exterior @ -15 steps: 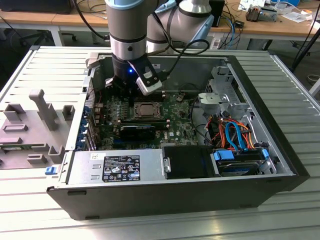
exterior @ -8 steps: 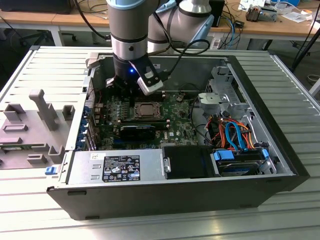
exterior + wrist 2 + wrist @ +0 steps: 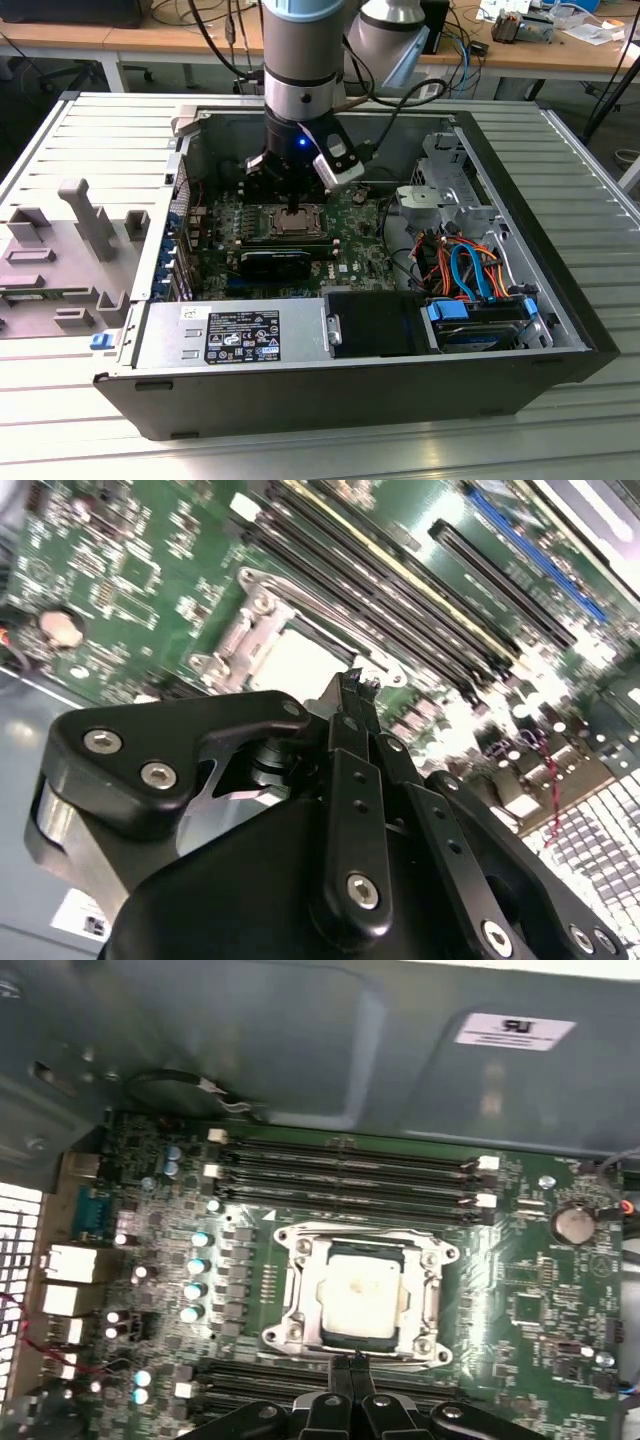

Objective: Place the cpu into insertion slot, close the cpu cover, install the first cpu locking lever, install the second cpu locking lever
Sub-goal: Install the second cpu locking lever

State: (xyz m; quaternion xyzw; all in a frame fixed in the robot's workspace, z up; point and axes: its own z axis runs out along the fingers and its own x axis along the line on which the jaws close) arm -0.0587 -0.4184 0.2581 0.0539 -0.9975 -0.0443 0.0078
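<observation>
My gripper (image 3: 352, 1364) is closed with nothing held, its tips at the edge of the slot (image 3: 290, 1290). The cpu (image 3: 363, 1293) sits in the slot with the cover (image 3: 432, 1278) down over it.

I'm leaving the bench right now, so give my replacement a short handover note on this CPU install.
Gripper: shut, empty, tips at the edge of the insertion slot's frame, seen in both wrist views.
CPU: seated in the insertion slot on the green motherboard.
CPU cover: appears down over the chip, whose silver top shows through the window.
Done: chip placed, cover apparently closed.
Left: the two locking levers; whether either is latched cannot be told.
</observation>
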